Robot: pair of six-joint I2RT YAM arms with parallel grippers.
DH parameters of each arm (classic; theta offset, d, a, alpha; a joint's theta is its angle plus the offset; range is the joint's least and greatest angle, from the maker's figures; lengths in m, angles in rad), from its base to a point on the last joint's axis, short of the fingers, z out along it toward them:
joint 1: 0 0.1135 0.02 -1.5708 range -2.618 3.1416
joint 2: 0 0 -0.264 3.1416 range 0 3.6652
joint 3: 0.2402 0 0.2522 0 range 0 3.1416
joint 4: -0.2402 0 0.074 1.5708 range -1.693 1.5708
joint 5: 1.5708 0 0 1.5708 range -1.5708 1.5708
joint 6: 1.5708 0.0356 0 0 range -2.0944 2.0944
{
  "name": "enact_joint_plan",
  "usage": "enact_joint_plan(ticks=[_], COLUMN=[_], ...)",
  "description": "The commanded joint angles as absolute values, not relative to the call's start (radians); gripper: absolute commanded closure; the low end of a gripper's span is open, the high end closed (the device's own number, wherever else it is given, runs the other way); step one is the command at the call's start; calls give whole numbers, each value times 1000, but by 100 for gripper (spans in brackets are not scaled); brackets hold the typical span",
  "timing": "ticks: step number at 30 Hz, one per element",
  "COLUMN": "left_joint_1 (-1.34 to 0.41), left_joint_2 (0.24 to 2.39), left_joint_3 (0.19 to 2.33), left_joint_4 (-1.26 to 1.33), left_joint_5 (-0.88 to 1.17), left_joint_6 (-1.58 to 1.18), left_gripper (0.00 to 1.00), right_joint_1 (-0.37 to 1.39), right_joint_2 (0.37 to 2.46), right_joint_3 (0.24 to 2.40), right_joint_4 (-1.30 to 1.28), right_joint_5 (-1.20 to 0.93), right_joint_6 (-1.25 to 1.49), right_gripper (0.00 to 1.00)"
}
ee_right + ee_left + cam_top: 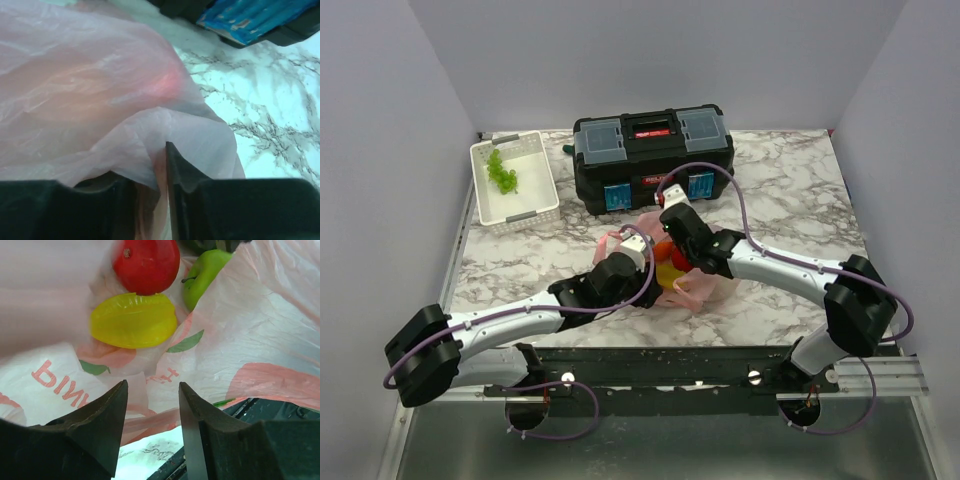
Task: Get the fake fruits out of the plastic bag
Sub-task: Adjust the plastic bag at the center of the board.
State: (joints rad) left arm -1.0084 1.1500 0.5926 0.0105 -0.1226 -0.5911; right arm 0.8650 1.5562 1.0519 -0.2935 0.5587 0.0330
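Fruit removal looks barely begun to us: our right gripper (150, 167) pinches the bag (90, 85) at the middle of the table (790, 190), and our left gripper (152, 387), jaws spread, faces a yellow fruit (132, 320), red apple (146, 262) and green apple (202, 275) inside it.

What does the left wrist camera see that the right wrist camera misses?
Only the left wrist view shows fruit inside the plastic bag: a red apple, a yellow fruit and a green apple, beyond the open left end effector. Only the right wrist view shows the black toolbox and the right end effector pinching bag film. Both show the plastic bag.
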Motion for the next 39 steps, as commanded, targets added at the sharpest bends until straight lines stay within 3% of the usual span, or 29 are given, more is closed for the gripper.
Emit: enact_joint_plan(ticks=[1,6,11,18,22,24,28,34,39], left_joint_1=[-1011,-1009,-1009,-1009,-1009,-1008,-1006,-988,-980], left_joint_2=[1169,1207,1252,1250,1177,1131,1053,953,877], left_joint_3=[594,583,559,537,532,547,602,676,716], left_joint_4=[5,2,21,38,72,57,2,-118,-201], left_joint_5=[-147,-195,-173,-130,-48,-28,-1,38,52], left_joint_6=[-593,-605,-620,-603,-588,-575,-528,-512,-461], left_gripper=[54,52,52,51,42,37,30,21,18], right_joint_1=[869,868,868,868,868,868,868,869,869], right_joint_2=[1533,1494,1479,1473,1493,1485,1444,1369,1281], right_joint_3=[1082,1142,1245,1307,1335,1330,1338,1390,1386], right_joint_4=[-171,-141,-133,-175,-309,-370,-500,-699,-758], right_joint_5=[686,713,765,662,612,609,501,364,287], right_joint_6=[107,105,28,-34,56,101,198,399,492], right_gripper=[78,99,99,99,83,69,12,0,0])
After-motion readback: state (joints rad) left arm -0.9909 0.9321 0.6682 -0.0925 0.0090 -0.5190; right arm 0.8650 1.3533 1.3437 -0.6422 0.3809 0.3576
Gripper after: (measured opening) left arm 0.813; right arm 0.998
